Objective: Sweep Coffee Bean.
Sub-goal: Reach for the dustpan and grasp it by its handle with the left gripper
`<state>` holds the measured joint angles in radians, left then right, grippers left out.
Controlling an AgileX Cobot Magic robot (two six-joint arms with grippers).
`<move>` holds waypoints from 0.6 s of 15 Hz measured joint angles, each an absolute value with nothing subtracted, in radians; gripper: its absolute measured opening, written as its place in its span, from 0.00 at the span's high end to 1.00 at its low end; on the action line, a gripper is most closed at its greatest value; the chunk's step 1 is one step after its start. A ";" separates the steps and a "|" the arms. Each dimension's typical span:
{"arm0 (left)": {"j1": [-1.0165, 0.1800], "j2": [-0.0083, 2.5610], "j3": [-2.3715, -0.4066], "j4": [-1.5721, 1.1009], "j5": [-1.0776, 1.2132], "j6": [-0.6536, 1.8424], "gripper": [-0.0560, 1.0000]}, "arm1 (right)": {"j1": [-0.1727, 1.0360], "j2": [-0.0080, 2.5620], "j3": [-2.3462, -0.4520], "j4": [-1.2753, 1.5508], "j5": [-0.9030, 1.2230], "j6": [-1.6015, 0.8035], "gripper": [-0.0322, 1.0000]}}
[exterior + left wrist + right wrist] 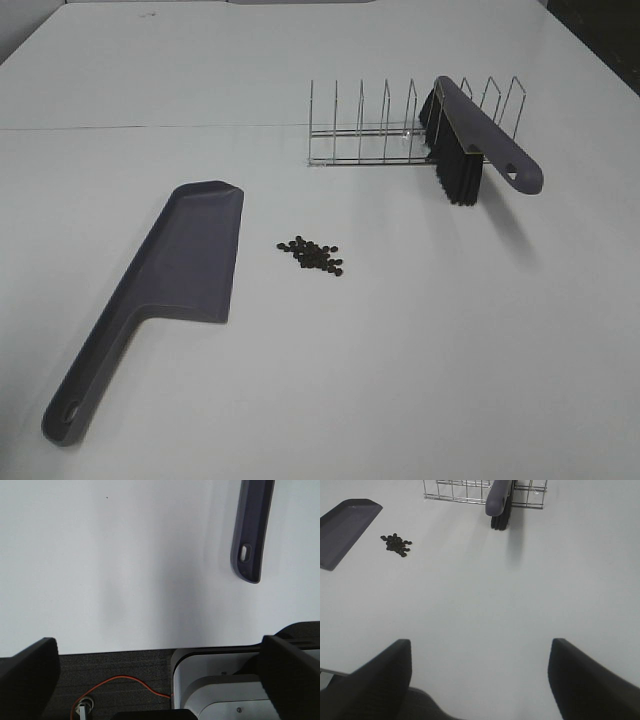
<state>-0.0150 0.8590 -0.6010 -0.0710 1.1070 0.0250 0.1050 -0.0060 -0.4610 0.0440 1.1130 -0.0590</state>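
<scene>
Coffee beans (311, 255) lie in a small loose cluster on the white table (420, 340); they also show in the right wrist view (396, 544). A purple-grey dustpan (180, 268) lies flat just left of them, handle toward the front left; its handle end (251, 525) shows in the left wrist view. A brush (470, 135) with black bristles leans in a wire rack (385, 125) behind the beans. My left gripper (156, 645) is open and empty over the table's front edge. My right gripper (480, 645) is open and empty, well short of the beans. Neither shows in the exterior view.
The wire rack stands at the back right of the table. A dark floor, an orange cable (125, 682) and a white robot base (220, 690) lie beyond the table's front edge in the left wrist view.
</scene>
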 joint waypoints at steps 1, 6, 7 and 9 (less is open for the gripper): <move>-0.015 0.892 -0.602 -0.072 1.086 0.025 0.01 | 0.105 -0.006 -0.461 0.044 1.113 -0.059 0.36; -0.160 1.143 -0.692 -0.029 0.922 -0.077 0.01 | 0.105 -0.006 -0.461 0.044 1.113 -0.059 0.36; -0.236 1.336 -0.761 0.000 0.852 -0.204 0.01 | 0.105 -0.006 -0.461 0.044 1.113 -0.059 0.36; -0.283 1.531 -0.830 0.015 0.826 -0.245 0.01 | 0.105 -0.006 -0.461 0.044 1.113 -0.059 0.36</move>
<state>-0.2830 1.5310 -0.8300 0.0150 0.8260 -0.2450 0.1050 -0.0060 -0.4610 0.0440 1.1130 -0.0590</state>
